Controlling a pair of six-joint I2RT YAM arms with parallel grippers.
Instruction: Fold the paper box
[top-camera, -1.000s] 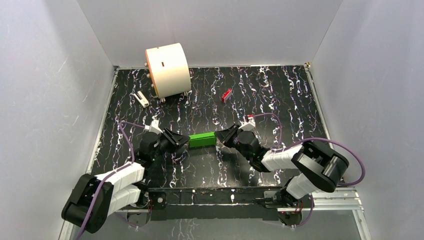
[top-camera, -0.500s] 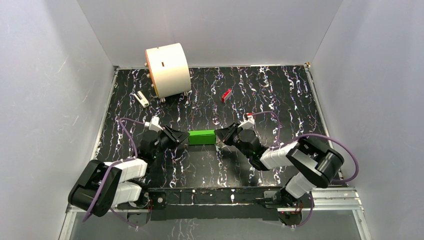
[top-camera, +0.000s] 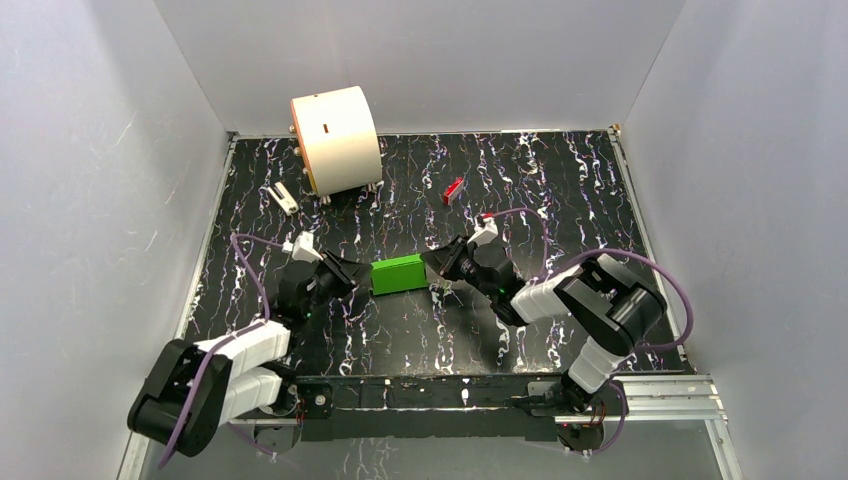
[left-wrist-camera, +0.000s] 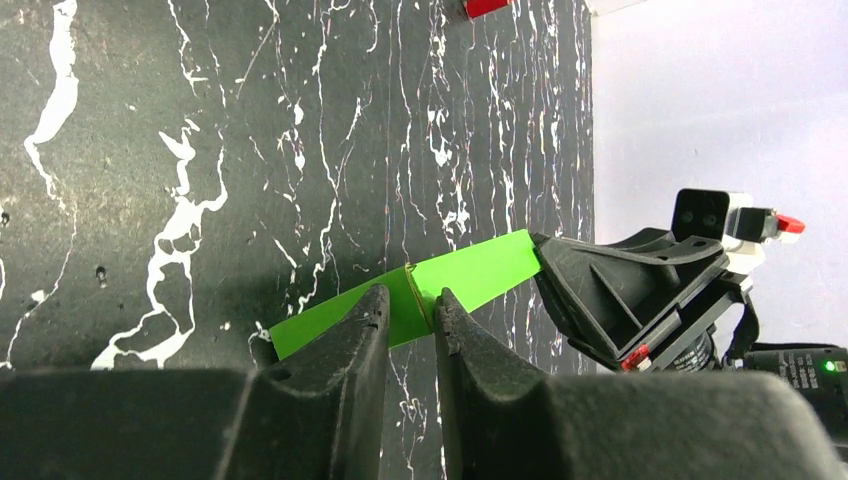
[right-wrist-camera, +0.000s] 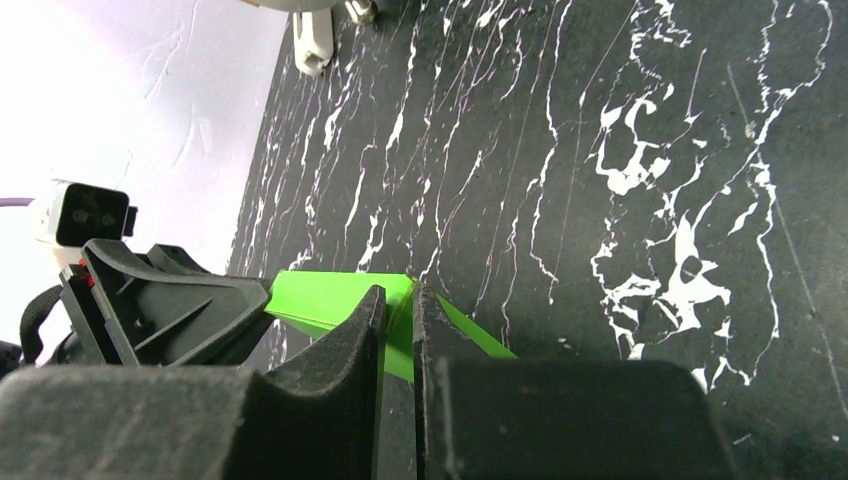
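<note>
Hiding: fingers (left-wrist-camera: 350, 340) cover both ends of the paper box (top-camera: 398, 273) — you can't see them.
Claws: left claw (left-wrist-camera: 405, 300) and right claw (right-wrist-camera: 398, 298) each clamp an end.
Room: box mid-desk (top-camera: 560, 200), edges well apart.

Counting one paper box (top-camera: 398, 273) nearer than the one cream cylinder (top-camera: 335, 138), one red block (top-camera: 453, 189) right of that cylinder, one small white piece (top-camera: 284, 198) just beside it, and two arms: left arm (top-camera: 245, 345), right arm (top-camera: 545, 300).

High rear overview; two low, close wrist views face to face across the shared paper box (top-camera: 399, 273).
</note>
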